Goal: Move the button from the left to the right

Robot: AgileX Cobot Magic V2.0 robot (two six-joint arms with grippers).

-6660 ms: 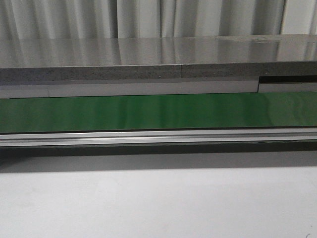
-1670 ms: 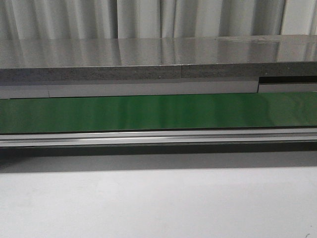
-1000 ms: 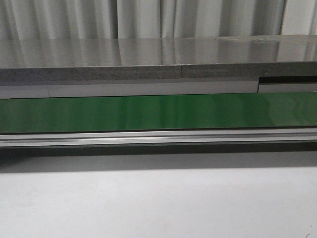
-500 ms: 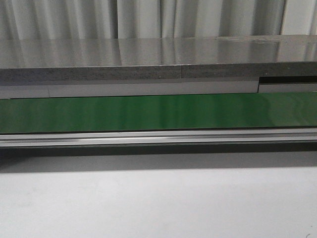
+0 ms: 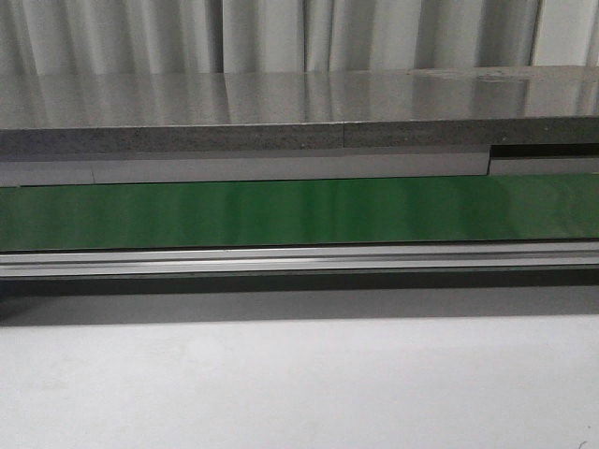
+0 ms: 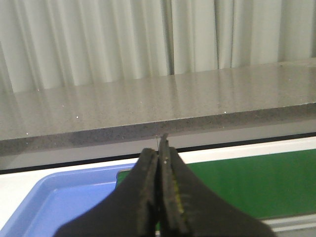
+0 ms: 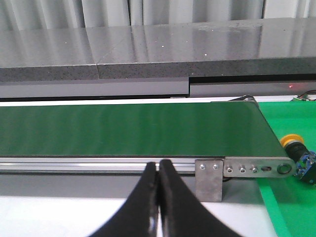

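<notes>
button (image 7: 297, 149) lies on green mat past belt end bracket (image 7: 256, 169), well apart from right gripper (image 7: 158, 170) — fingers pressed together, holding nothing. left gripper (image 6: 158, 158) likewise closed and empty, above blue tray (image 6: 64, 197) beside green belt (image 5: 299, 211).

I see a smooth green belt (image 5: 299, 211) with a soft sheen, a brushed metal rail (image 5: 299, 259), a glossy speckled stone-like ledge (image 5: 281, 98), and a matt white worktop (image 5: 299, 383).
</notes>
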